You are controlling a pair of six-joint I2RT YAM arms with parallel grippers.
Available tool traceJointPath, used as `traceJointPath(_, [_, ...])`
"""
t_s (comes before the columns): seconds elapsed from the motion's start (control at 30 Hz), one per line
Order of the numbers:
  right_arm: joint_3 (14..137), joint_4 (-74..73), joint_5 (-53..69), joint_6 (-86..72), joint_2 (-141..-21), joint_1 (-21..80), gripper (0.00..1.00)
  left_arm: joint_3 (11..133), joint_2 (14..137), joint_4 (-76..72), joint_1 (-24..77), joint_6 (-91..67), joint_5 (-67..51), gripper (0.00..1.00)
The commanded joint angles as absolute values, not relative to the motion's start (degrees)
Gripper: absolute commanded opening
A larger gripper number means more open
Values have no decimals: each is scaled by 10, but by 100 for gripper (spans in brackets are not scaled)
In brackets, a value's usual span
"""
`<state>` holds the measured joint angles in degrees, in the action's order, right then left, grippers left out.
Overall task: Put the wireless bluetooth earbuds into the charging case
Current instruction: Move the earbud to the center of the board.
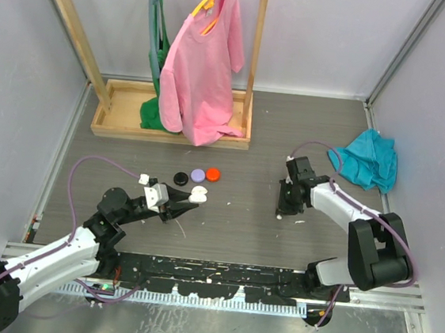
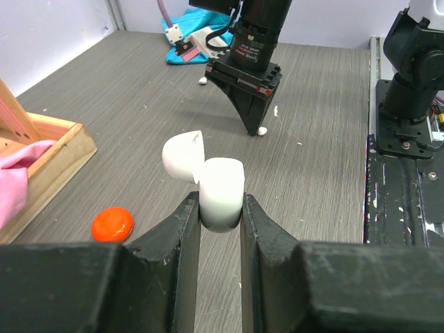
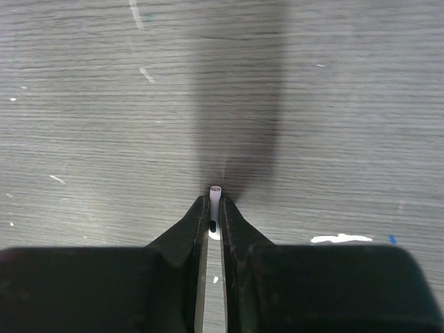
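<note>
Grey wood-grain table (image 1: 231, 231) carries everything. Toward its near left corner, the left gripper (image 2: 220, 207) is clamped on the white charging case (image 2: 222, 182). The case seems raised off the surface, its lid (image 2: 182, 157) hinged back, probably so the cavity faces the other arm. Nearer the right edge, the right gripper (image 3: 215, 208) points straight down, pinched narrow on a tiny pale earbud (image 3: 215, 189) at the tabletop. This looks like a pickup grip, with the bud not yet brought to the case. Farther in, a black disc (image 1: 180, 179), a lilac disc (image 1: 198, 175) and a red disc (image 1: 213, 173) lie in a row. Along the far edge stands a clothes rack (image 1: 254, 66) with a pink shirt (image 1: 205, 69); a teal cloth (image 1: 371, 158) lies toward the far right corner.
</note>
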<state>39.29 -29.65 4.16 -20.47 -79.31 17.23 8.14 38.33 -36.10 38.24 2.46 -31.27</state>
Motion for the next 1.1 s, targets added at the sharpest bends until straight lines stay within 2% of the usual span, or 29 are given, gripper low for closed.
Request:
traceJointPath(0.0, [435,-285,53,-196,-807,214,14,96,372,-380,385,29,-313,0])
traceJointPath(0.47, [573,-318,33,-158,-954,422,18,94,367,-379,385,30,-311,0])
traceJointPath(0.8, [597,-379,-37,-127,-966,456,34,95,368,-379,384,30,-311,0])
traceJointPath(1.07, [591,-395,-58,-106,-957,457,41,94,369,-379,385,30,-311,0])
